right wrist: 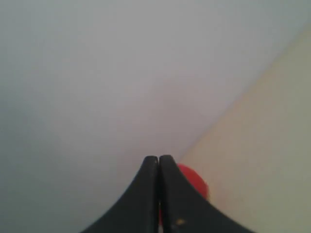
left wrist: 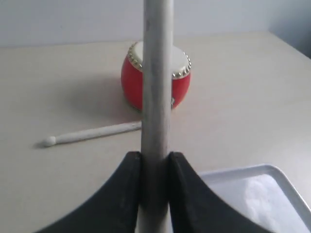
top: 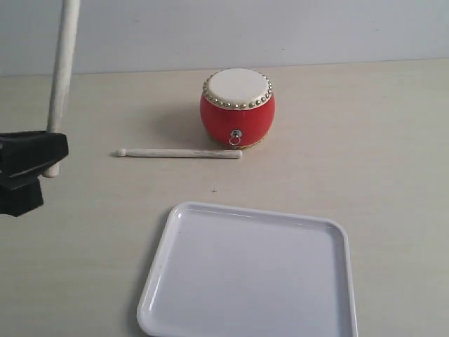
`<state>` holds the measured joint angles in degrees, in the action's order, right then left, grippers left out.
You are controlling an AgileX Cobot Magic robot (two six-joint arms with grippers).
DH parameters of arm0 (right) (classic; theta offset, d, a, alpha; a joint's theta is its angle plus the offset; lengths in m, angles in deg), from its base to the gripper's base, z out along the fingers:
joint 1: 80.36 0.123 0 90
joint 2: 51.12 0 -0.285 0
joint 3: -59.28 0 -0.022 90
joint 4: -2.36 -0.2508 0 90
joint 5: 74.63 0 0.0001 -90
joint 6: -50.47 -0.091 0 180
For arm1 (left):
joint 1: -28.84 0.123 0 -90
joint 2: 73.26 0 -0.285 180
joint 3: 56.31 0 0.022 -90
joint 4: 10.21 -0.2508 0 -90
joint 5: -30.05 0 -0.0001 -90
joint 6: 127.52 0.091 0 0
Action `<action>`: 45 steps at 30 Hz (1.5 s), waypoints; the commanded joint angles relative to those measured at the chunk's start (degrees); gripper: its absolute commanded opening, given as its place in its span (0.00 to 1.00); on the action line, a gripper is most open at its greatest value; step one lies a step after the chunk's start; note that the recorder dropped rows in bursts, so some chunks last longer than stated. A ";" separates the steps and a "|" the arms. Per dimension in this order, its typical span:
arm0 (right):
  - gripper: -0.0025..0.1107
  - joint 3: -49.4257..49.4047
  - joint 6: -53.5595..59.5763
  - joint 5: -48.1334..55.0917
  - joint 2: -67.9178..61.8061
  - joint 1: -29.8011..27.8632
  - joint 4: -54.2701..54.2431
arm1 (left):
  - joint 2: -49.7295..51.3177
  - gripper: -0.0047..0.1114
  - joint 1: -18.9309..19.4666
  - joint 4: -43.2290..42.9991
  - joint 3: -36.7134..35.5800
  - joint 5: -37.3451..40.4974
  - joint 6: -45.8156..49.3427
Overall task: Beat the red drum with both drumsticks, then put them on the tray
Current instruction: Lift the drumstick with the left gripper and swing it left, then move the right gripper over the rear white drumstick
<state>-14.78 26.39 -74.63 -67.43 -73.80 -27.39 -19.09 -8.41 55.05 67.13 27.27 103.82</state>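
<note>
My left gripper (left wrist: pixel 155 158) was clamped on one drumstick (left wrist: pixel 156 73), holding it nearly upright over the left side of the table (top: pixel 365 140). The second drumstick (top: pixel 180 152) lay flat just in front of the red drum (top: pixel 237 107), bead tip pointing left. The tray (top: pixel 252 281) sat nearer the camera, apart from both. My right gripper (right wrist: pixel 159 161) had its jaws pressed together, the drum's red showing beyond them

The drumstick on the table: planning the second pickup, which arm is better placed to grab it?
Probably right: the left gripper is shut on the other drumstick, while the right gripper is shut on nothing, free for the lying drumstick.
</note>
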 commanded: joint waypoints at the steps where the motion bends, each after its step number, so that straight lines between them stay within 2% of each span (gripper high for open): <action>1: 0.02 7.29 9.18 6.81 -9.37 0.16 1.43 | -3.58 0.04 0.04 0.55 -0.68 -5.20 -0.66; 4: 0.02 11.17 13.51 0.00 -15.77 0.16 1.43 | -4.99 0.04 0.14 0.67 -0.68 -8.07 -0.66; 6: 0.02 12.68 10.25 -6.35 -20.62 0.16 -1.74 | -5.79 0.04 0.14 2.36 -0.68 -9.75 -0.66; 8: 0.02 15.05 5.91 -6.45 -25.98 0.16 -2.39 | -6.61 0.04 0.14 3.94 -0.87 -10.85 -0.66; 10: 0.02 19.97 5.78 -1.21 -33.89 0.16 1.98 | -7.01 0.04 0.14 4.06 -1.19 -11.51 -0.66; 13: 0.02 29.12 9.81 6.06 -46.53 3.67 5.12 | -7.02 0.04 0.14 4.18 -2.50 -12.75 -0.13; 19: 0.02 49.82 38.64 13.96 -69.43 17.12 4.85 | -7.27 0.04 0.14 6.35 -3.60 -17.22 0.00; 23: 0.02 66.04 50.03 30.93 -82.75 21.82 4.85 | -8.74 0.04 0.14 9.43 -3.60 -21.85 1.98; 28: 0.02 81.73 57.93 49.66 -96.21 25.31 5.68 | -11.17 0.04 0.14 14.24 -3.70 -23.25 7.86; 32: 0.02 91.86 58.64 59.82 -105.73 29.58 15.67 | -12.88 0.04 0.14 17.11 -3.70 -25.69 10.18; 34: 0.02 94.96 58.80 60.90 -108.76 31.33 19.47 | -13.49 0.04 0.14 17.97 -3.70 -26.09 10.61; 39: 0.02 97.40 63.04 60.01 -113.95 34.33 20.68 | -13.72 0.04 0.14 17.97 -3.70 -26.09 11.38; 45: 0.02 97.40 67.36 58.83 -116.89 34.78 26.90 | -13.72 0.04 0.14 17.97 -3.60 -25.99 13.56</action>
<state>82.03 91.89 -14.58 -184.34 -38.98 -3.83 -32.46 -8.41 73.12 63.60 1.84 116.38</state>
